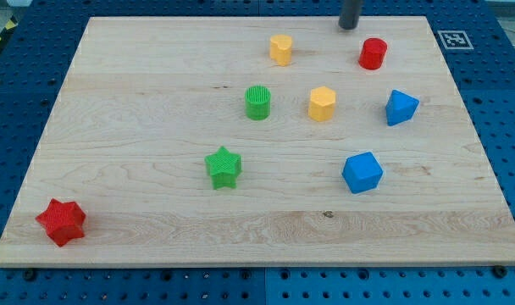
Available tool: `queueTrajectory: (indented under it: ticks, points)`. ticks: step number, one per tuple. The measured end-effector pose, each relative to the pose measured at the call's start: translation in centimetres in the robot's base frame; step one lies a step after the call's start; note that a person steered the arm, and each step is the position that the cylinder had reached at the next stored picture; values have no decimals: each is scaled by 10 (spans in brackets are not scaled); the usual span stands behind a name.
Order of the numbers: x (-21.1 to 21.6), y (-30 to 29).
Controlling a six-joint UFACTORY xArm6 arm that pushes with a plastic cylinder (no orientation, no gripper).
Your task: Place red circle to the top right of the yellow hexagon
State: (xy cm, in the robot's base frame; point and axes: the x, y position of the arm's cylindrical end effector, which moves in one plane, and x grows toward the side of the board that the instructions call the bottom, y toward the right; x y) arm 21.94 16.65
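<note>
Our rod comes in at the view's top, cut off by the frame so only its lower stub shows, and our tip (349, 26) rests at the far edge of the wooden surface (139, 203). We carry no pincer, so it has no open or closed state to tell. The red circle (373, 53) sits just below and to the view's right of our tip, close but apart from it. Two yellow blocks look alike: one yellow heart (280, 50) lies level with the red circle to its left, the yellow hexagon (322, 103) lower down. A green cylinder (257, 102), green star (224, 167), two blue blocks (401, 107) (362, 172) of unclear shape and a red star (61, 222) lie elsewhere.
</note>
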Motion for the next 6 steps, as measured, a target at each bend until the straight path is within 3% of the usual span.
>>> queueTrajectory:
  ticks: [3, 6]
  points:
    - [44, 30]
    - [55, 41]
